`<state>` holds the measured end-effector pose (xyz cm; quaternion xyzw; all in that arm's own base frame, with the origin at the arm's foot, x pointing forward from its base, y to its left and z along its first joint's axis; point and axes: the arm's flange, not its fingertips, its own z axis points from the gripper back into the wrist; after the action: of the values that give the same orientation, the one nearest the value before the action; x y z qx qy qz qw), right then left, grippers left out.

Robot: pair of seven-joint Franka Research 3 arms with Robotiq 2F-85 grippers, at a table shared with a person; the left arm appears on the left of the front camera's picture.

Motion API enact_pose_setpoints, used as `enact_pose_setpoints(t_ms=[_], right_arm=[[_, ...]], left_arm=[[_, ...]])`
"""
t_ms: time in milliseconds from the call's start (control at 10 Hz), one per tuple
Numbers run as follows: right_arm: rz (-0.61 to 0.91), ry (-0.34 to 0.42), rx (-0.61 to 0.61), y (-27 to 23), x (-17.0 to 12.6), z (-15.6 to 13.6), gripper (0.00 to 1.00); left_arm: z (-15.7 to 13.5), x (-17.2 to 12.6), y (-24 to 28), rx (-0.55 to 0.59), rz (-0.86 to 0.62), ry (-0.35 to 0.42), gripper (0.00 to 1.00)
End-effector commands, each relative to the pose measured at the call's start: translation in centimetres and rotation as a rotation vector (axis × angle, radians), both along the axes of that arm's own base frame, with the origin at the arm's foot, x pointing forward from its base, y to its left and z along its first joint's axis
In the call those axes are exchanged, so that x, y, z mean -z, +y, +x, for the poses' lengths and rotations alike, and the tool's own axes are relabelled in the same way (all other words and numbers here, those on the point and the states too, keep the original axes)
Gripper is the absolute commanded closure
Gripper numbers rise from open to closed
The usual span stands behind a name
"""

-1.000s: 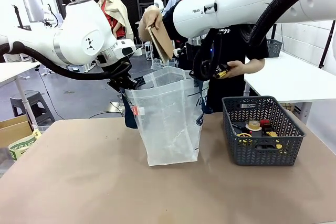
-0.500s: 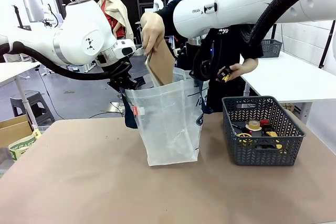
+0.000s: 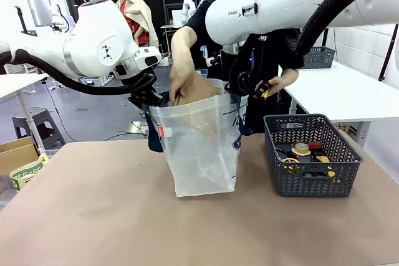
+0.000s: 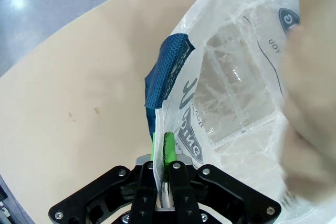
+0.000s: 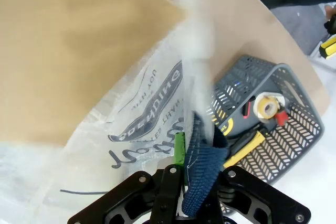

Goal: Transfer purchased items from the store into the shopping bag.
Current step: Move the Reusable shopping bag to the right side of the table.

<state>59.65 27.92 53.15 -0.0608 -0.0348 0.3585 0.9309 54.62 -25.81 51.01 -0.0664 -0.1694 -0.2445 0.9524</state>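
Observation:
The translucent shopping bag stands upright mid-table, its mouth held apart by both grippers. My left gripper is shut on the bag's left rim; in the left wrist view its green pads pinch the plastic below the navy strap. My right gripper is shut on the right rim, and in the right wrist view it pinches next to a navy strap. A person's hand pushes a flat tan packet down into the bag. The dark grey basket stands to the right.
The basket holds a tape roll, a red piece and yellow-and-black pieces. The person's other hand holds a small black and yellow item beyond the table's far edge. A white table stands at the back right.
The person's hand has brought the tan packet down from above the bag into its mouth. Both grippers keep their hold on the rim and have not moved.

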Motion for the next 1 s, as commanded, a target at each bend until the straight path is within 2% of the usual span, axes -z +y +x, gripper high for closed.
enact_pose_setpoints(t_ms=[0,700,900], right_arm=[[-0.003,0.005,0.004,-0.12,-0.03,0.12,1.00],[-0.001,0.002,0.001,-0.04,0.04,0.00,1.00],[0.001,0.001,0.013,-0.42,0.14,0.10,1.00]], left_arm=[[0.02,-0.03,0.24,-0.006,0.009,-0.007,1.00],[0.02,-0.01,0.01,0.000,0.000,-0.001,1.00],[0.13,-0.13,0.42,-0.030,0.003,-0.005,1.00]])
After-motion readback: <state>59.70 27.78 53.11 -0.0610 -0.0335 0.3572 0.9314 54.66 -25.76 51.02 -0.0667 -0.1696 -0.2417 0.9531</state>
